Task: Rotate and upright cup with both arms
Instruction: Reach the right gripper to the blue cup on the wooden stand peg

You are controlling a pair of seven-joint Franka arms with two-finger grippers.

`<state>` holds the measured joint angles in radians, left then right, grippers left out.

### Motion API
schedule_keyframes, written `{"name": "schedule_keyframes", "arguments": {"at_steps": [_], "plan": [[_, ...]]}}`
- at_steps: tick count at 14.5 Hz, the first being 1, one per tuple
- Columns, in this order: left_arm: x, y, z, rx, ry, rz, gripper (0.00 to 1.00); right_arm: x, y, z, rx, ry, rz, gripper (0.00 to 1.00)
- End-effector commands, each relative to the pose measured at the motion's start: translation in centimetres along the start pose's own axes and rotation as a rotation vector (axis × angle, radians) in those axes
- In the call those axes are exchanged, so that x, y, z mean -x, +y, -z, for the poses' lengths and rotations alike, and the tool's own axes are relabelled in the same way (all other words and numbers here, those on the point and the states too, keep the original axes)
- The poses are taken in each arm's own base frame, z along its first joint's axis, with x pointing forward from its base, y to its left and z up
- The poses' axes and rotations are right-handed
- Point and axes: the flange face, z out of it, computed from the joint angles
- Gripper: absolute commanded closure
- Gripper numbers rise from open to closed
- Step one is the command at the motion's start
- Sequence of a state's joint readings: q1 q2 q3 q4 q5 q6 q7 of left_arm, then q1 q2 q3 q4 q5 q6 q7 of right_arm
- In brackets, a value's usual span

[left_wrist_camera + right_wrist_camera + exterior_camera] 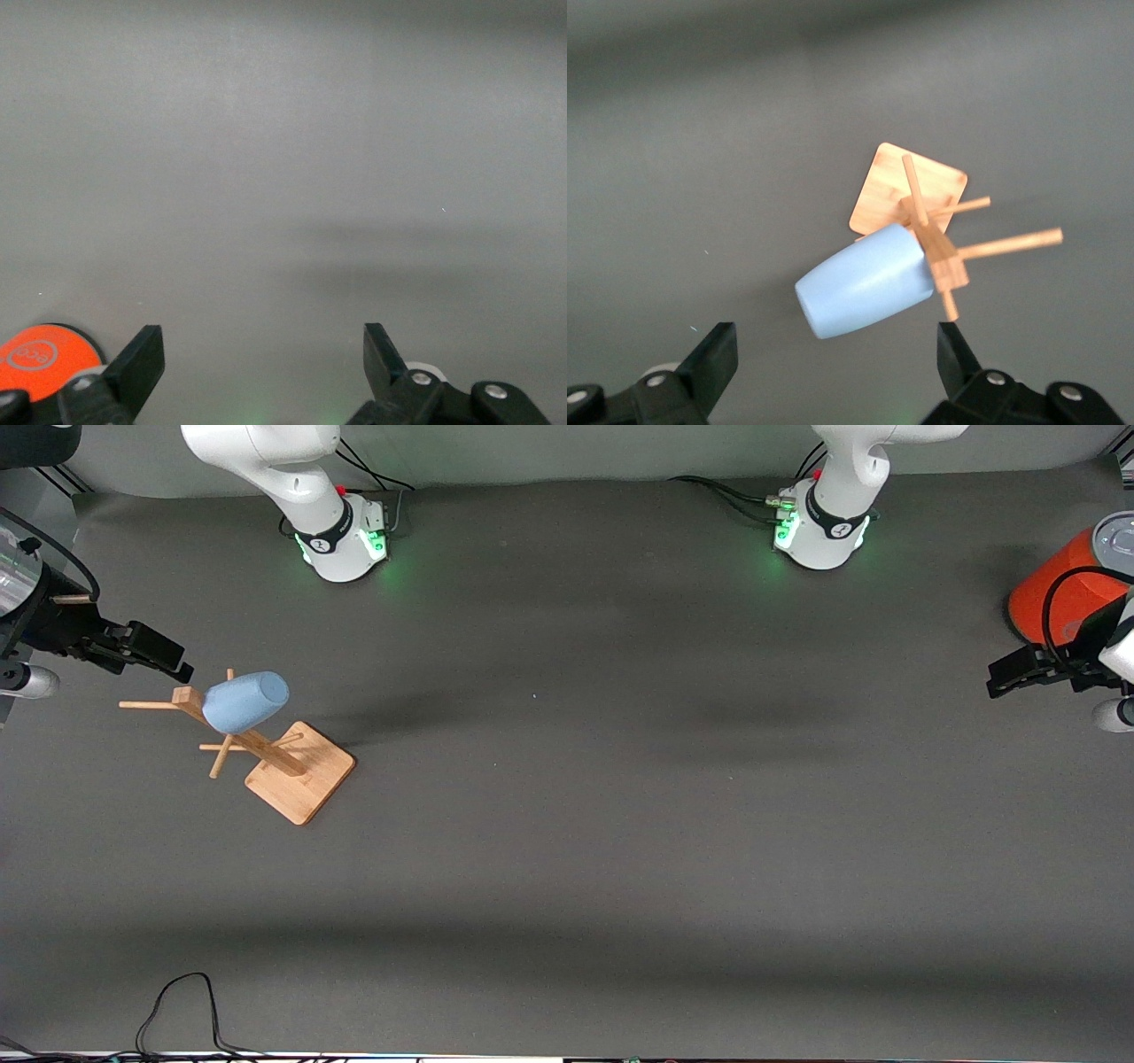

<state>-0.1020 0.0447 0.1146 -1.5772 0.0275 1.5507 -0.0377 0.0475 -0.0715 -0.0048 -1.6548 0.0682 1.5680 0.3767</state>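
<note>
A: Hanging mouth-down on a peg of the bamboo mug tree [297,766], the small light-blue plastic cup [245,701] looks light, stiff and slippery.

B: Best gripped across its tapered wall. The right gripper [151,652], beside the tree, and the left gripper [1019,676], well apart from it, both gape empty.

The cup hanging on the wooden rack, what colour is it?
Light blue, plain; the cup shows best in the right wrist view.

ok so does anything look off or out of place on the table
Nothing looks spilled or broken. The cup hangs tilted on a peg of the wooden rack at the right arm's end of the table, its closed bottom pointing up and outward, not upright. The orange-red can sits at the left arm's end.
</note>
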Motion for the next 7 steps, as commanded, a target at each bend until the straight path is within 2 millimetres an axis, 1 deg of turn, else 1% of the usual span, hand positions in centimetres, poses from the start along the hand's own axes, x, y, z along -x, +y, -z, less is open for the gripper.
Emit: {"name": "schedule_keyframes", "arguments": {"at_steps": [1, 3, 5, 6, 7], "plan": [[0.1, -0.1, 0.0, -0.003, 0.007, -0.007, 0.0, 0.1, -0.9, -1.2, -0.07, -0.104, -0.304, 0.0], [0.2, -0.4, 0.1, -0.003, 0.007, -0.004, 0.0, 0.0, -1.3, -2.8, -0.062, -0.147, -0.503, 0.0], [0.2, -0.7, 0.0, -0.001, 0.002, -0.003, 0.0, 0.0, -1.3, -3.1, -0.1, -0.2, -0.65, 0.0], [0.2, -0.6, 0.0, 0.0, 0.0, -0.003, 0.0, -0.1, -0.9, -3.5, -0.1, -0.222, -0.727, 0.0], [0.2, -0.6, 0.1, 0.002, 0.005, -0.004, 0.0, 0.1, -0.5, -4.1, -0.093, -0.231, -0.759, 0.0]]}}
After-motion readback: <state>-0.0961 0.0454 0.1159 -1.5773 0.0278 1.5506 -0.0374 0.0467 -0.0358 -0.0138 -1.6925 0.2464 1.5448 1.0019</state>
